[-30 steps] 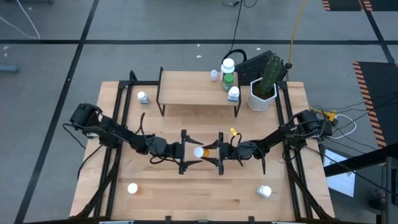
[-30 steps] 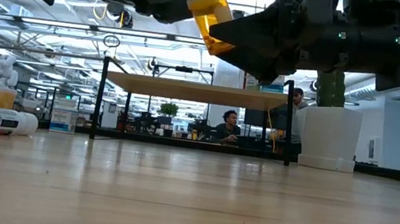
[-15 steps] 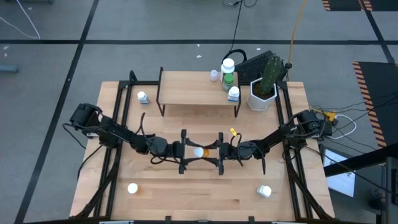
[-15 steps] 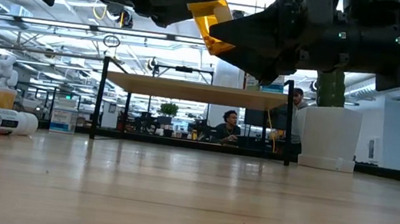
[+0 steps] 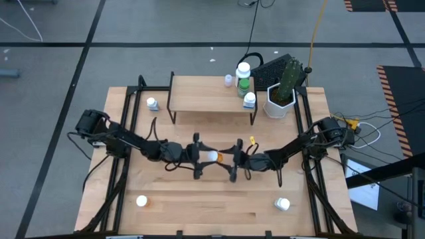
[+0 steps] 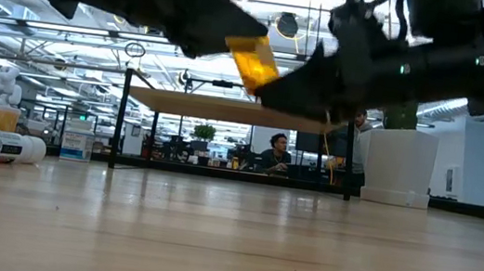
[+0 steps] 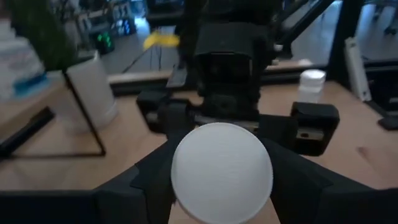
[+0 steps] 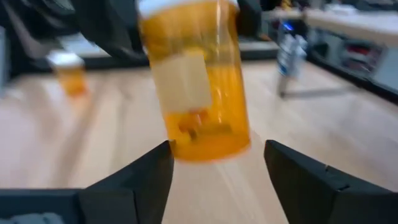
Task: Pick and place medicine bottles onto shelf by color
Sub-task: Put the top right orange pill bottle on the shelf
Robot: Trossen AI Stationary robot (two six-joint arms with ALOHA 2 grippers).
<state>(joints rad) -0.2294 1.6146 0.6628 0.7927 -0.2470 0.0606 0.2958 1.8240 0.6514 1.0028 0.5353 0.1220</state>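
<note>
High view: the left gripper (image 5: 201, 157) clasped an orange medicine bottle (image 5: 212, 157) by its white-capped end at worktop (image 5: 199, 206) centre, the shelf (image 5: 211, 97) at twelve o'clock. The right gripper (image 5: 234, 159), at three o'clock of the bottle, had its fingers spread and released.

Low view: the orange bottle (image 6: 250, 60) hung tilted, clear of the worktop.

Left wrist view: the white cap (image 7: 222, 170) sat clamped between the fingers (image 7: 149, 180).

Right wrist view: the orange bottle (image 8: 196, 81) stood between the parted fingers (image 8: 144, 177), untouched.
</note>
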